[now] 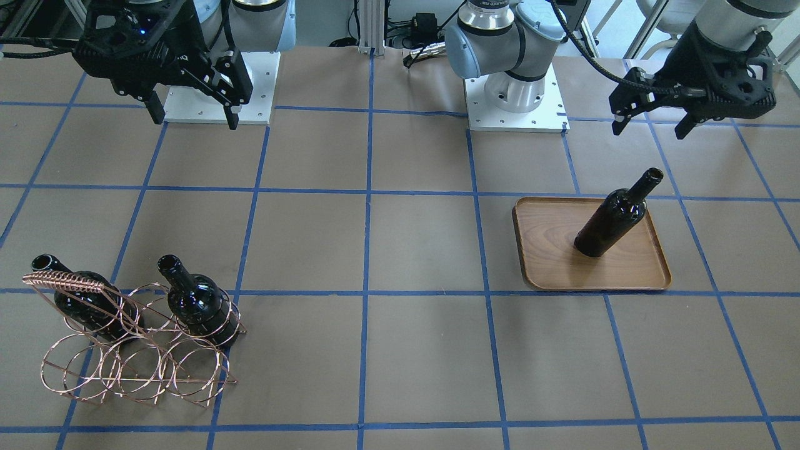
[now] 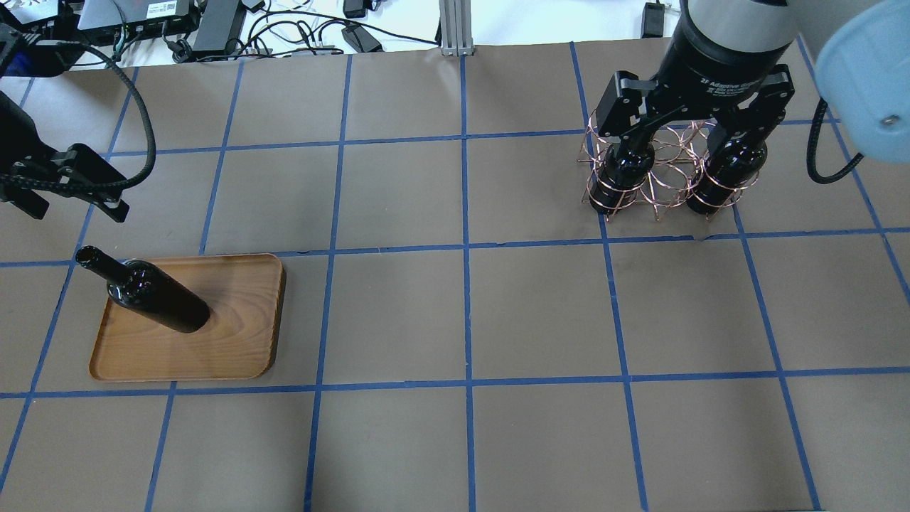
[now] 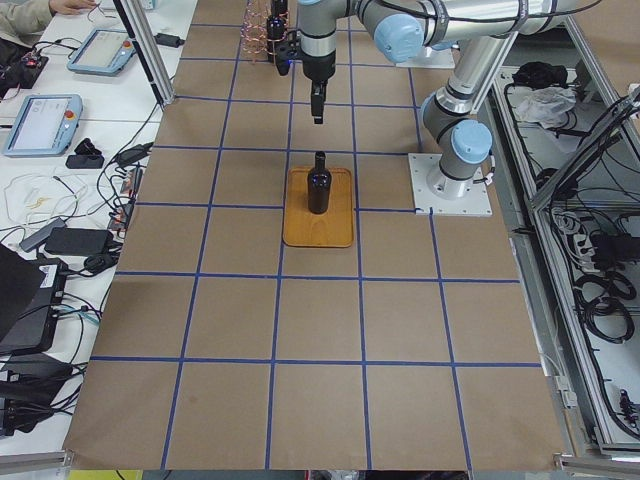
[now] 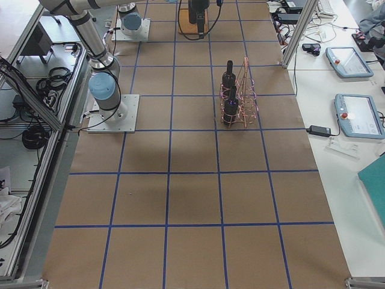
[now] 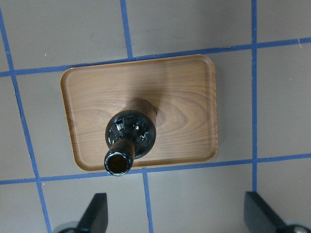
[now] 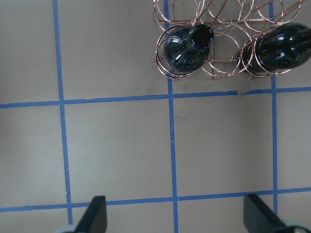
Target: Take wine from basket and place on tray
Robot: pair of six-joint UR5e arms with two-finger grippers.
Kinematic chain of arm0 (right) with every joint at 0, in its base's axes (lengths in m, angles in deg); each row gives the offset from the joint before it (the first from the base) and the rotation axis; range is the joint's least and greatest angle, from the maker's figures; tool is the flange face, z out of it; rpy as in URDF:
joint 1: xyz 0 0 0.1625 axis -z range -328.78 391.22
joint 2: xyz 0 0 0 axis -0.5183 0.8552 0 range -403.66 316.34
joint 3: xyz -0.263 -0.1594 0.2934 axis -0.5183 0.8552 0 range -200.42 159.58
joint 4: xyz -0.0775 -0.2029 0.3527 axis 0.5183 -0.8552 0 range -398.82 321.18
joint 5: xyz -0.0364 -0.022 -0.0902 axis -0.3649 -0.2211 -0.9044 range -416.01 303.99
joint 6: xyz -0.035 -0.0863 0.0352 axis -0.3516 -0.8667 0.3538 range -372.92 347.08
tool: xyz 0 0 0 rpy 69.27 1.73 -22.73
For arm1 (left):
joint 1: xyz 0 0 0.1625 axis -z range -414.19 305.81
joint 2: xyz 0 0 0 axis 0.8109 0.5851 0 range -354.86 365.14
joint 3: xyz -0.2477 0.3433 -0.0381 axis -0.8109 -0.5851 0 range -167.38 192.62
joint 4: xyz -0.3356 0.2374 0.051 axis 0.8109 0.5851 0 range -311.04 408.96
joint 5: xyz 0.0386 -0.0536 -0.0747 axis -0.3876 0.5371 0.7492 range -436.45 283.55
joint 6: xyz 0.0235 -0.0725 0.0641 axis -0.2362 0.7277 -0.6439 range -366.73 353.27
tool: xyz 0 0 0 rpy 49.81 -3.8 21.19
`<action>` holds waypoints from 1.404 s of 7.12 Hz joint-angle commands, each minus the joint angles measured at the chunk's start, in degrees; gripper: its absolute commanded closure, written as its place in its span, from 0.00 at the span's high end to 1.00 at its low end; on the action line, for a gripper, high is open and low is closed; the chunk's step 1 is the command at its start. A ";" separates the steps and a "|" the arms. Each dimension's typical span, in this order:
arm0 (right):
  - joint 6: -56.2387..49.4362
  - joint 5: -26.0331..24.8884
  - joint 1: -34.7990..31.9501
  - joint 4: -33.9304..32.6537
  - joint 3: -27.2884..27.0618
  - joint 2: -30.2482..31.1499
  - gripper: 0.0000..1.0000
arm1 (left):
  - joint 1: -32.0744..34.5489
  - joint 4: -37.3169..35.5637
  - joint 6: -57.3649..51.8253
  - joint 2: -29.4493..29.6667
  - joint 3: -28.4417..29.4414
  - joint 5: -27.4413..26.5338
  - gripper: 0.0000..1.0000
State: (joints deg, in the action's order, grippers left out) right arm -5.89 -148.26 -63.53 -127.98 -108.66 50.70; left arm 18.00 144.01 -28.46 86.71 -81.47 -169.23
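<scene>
Spanning every view is a wide desk (image 1: pixel 406 250) papered in brown and ruled into squares by blue tape. The left arm (image 1: pixel 500 44) and the right arm (image 1: pixel 262 25) rise along the robot's edge of it. A tangle of black cables (image 2: pixel 284 28) lies just past the operators' edge.

A flat rectangular brown wooden tray (image 1: pixel 625 269) with rounded corners lies toward the desk's left end, about midway between the robot's edge and the operators' edge. A glossy near-black glass wine bottle (image 1: pixel 615 215) stands upright on its wood, inside the rim.

A copper-coloured wire basket (image 1: pixel 131 369) of round loops sits toward the right end, close to the operators' edge. Two more dark bottles (image 1: pixel 200 306) stand in its end loops, with one loop between them.

The left gripper (image 1: pixel 648 132) hangs above the desk near the tray with its fingers spread, grasping nothing and clear of the bottle. The right gripper (image 1: pixel 194 120) hangs above the right half of the desk, likewise spread and empty. In the overhead view its black body covers the necks of the two basket bottles and part of the wire, but the front-facing view shows them whole.
</scene>
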 commanded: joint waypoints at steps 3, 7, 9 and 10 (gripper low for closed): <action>0.00 0.06 0.00 0.04 0.00 -0.05 1.00 | 5.84 0.13 4.94 -1.41 -0.13 0.58 1.00; 0.00 -0.03 0.00 0.12 0.00 -0.05 1.00 | 12.26 -1.19 12.49 -0.01 -0.39 0.49 1.00; 0.00 -0.03 0.00 0.12 0.00 -0.05 1.00 | 13.24 -2.24 13.38 0.43 -0.30 0.66 1.00; 0.00 -0.03 0.00 0.13 0.00 -0.05 1.00 | 13.33 -2.24 13.38 0.43 -0.30 0.67 1.00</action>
State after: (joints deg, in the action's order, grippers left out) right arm -5.89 -148.30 -63.53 -127.88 -108.67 50.65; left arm 31.07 142.05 -15.25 87.05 -81.79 -168.62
